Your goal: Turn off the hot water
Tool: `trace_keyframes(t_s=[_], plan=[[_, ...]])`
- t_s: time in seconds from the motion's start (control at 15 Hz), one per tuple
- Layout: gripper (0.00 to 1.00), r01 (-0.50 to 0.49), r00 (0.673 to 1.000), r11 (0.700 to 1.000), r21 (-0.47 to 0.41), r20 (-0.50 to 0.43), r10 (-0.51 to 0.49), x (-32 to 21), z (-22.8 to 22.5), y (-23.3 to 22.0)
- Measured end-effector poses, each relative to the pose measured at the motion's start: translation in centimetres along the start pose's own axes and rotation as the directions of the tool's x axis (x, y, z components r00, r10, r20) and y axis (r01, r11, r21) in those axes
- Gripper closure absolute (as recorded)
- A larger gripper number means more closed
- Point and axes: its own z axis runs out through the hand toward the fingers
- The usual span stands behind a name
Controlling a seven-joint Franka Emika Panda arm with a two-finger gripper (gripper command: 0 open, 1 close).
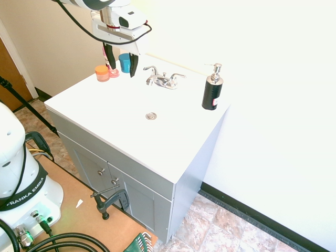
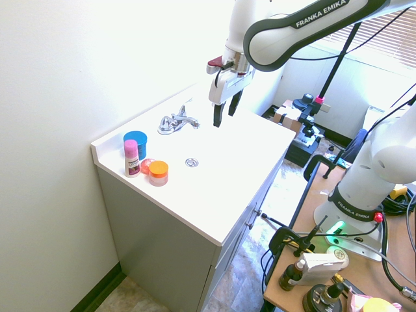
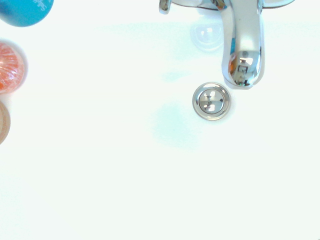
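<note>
No water is running. The hot water control is the left-hand chrome lever [image 1: 151, 69] [image 2: 165, 124] of the two-handle faucet, on the side toward the blue cup. Its edge shows in the wrist view as a chrome lever tip [image 3: 164, 6]. The central spout [image 1: 158, 81] [image 3: 243, 55] points toward the drain [image 1: 151, 115] [image 3: 211, 101]. The right-hand lever [image 1: 178, 76] matches it. My gripper [image 1: 121, 62] [image 2: 223, 114] hangs open and empty above the white sink top, in front of the faucet and apart from both levers.
A blue cup [image 1: 124, 62] [image 2: 135, 141], an orange-lidded jar [image 1: 102, 72] [image 2: 158, 172] and a pink-capped bottle [image 2: 131, 158] stand left of the faucet. A black soap dispenser [image 1: 212, 89] stands at the right. The wall runs close behind the faucet.
</note>
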Motion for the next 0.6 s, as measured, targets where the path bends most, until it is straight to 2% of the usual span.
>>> trace_keyframes(t_s=[0.27,0.6], plan=[[0.0,-0.004,1.0,1.0,0.011,-0.026,0.004,0.3,-0.1,-0.4],[0.0,-0.048,0.972,0.998,0.03,-0.23,0.054,2.8,1.7,-4.5]])
